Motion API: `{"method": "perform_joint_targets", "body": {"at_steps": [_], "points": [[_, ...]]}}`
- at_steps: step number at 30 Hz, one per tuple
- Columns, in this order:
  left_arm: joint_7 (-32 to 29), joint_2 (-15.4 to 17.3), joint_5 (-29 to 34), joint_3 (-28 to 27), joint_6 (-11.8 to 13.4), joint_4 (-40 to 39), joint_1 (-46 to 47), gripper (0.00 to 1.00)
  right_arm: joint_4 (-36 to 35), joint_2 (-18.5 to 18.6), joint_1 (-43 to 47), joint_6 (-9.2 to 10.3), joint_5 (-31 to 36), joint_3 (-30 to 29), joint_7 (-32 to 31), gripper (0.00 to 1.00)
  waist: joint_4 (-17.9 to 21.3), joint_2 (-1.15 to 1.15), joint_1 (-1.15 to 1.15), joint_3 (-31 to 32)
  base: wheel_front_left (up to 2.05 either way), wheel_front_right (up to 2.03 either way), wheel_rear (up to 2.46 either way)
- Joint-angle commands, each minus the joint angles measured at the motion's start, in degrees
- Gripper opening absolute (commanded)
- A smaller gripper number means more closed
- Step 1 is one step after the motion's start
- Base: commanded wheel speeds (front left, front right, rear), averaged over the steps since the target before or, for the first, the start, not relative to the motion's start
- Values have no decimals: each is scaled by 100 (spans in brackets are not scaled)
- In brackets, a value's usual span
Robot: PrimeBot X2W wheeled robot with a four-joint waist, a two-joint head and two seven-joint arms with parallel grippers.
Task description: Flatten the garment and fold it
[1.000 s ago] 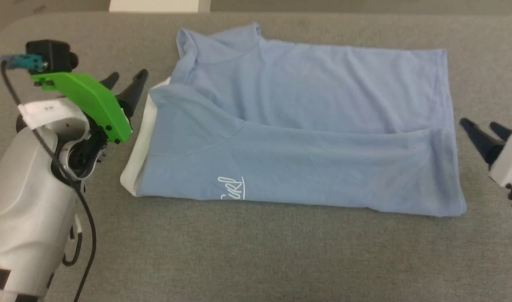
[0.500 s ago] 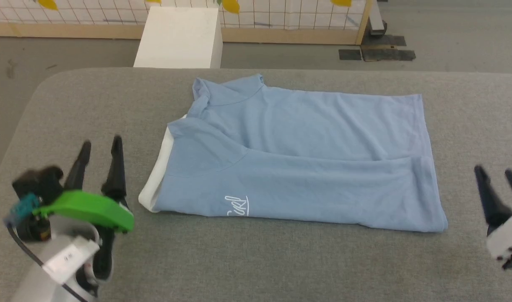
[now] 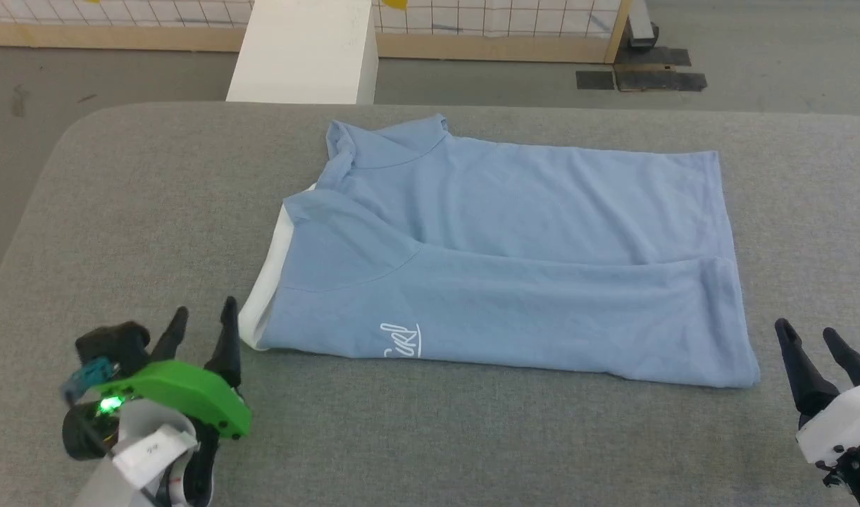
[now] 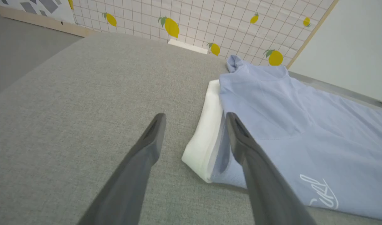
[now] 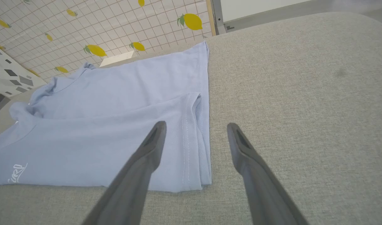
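Much bare table (image 3: 120,211) beyond garment (image 3: 514,246) edges

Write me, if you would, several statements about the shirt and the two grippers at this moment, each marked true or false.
1. The garment lies folded on the grey padded surface. True.
2. The left gripper is shut on the white collar. False: its fingers stand open beside the collar, holding nothing.
3. The right gripper is open, near the garment's hem end. True.
4. The cursive logo is hidden under a fold. False: it faces up near the garment's front edge.
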State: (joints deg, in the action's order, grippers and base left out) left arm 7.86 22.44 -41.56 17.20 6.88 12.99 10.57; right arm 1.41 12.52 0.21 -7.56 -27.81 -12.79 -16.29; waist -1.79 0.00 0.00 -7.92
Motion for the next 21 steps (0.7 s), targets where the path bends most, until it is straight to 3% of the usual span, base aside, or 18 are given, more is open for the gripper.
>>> {"method": "perform_joint_targets", "body": {"at_steps": [1, 13, 21], "points": [[-308, 42, -40, 79, 16, 25, 225, 100, 0, 11, -30, 8, -24, 1, 20, 100, -12, 0, 0, -77, 0, 0, 0], [-4235, 559, -23, 1196, 392, -70, 1537, 100, -102, -45, -191, 8, 30, 13, -131, 100, 35, 0, 0, -469, 0, 0, 0], [-5156, 705, 87, 1495, 523, 428, 1854, 100, -219, -84, -331, 8, 49, 44, -166, 100, 147, 0, 0, -798, 0, 0, 0]]}}
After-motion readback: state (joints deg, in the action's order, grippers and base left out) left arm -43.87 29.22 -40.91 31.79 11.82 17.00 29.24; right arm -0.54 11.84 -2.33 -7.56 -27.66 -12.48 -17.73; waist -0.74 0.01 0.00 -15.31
